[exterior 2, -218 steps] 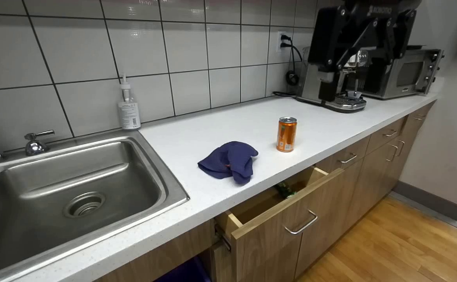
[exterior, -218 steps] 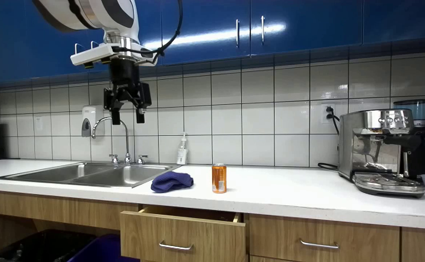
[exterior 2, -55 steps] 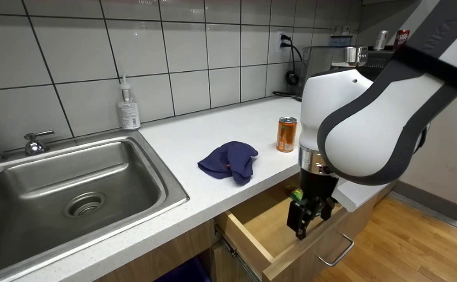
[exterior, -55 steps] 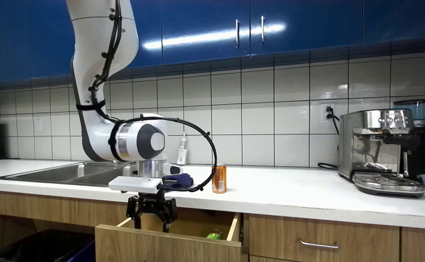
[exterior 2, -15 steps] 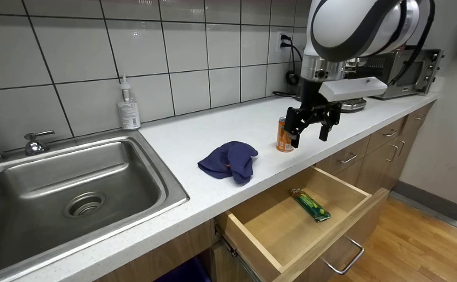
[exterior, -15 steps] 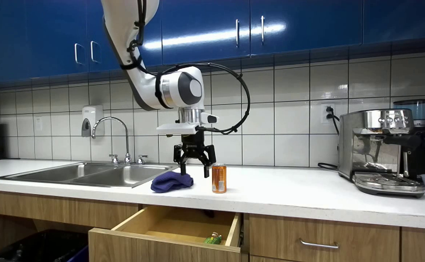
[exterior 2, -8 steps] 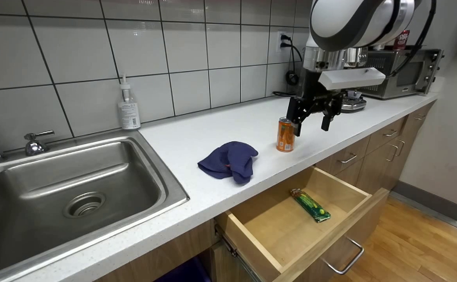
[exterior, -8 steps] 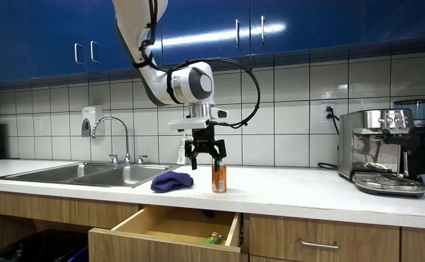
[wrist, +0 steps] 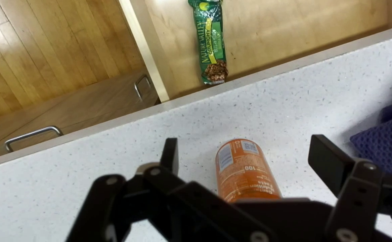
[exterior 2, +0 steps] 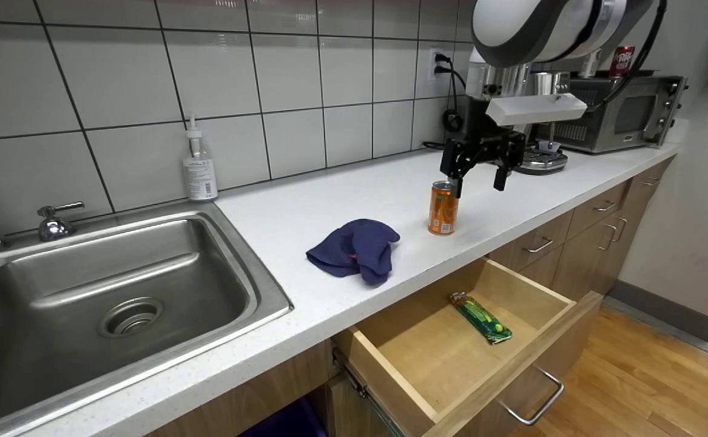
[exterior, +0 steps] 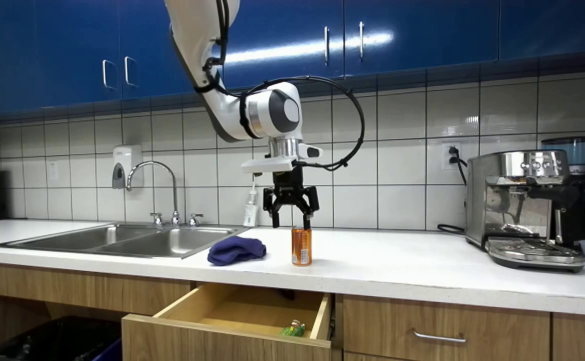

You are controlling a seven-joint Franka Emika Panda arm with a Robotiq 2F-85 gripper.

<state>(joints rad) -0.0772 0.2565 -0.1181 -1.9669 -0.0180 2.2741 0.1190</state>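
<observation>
A white counter (exterior: pixel 397 255) spans the frame in an exterior view, with a steel sink (exterior: pixel 172 241) set in at left of center. A wooden drawer (exterior: pixel 222 347) stands pulled out beneath, at bottom center. At mid-frame a black robot gripper (exterior: pixel 291 223) hangs fingers down, its two fingers spread wide and grasping nothing. A purple cloth (exterior: pixel 237 250) lies crumpled on the counter, lower left of center. To its right and apart from it, an orange can (exterior: pixel 302 248) stands on the counter near the center; in both exterior views a finger overlaps its top edge, and whether they touch cannot be told. A good hold would likely call for centering the spread fingers over the can, lowering straight down, then closing with light, even pressure on what look like thin walls, so it neither tips nor dents. The can is upright, lid up, its long axis vertical; in the wrist view its base points toward the top of the frame and its upper end runs out of sight behind the gripper. A green Nature Valley bar (wrist: pixel 212 43) lies in the drawer, upper center of the wrist view.
</observation>
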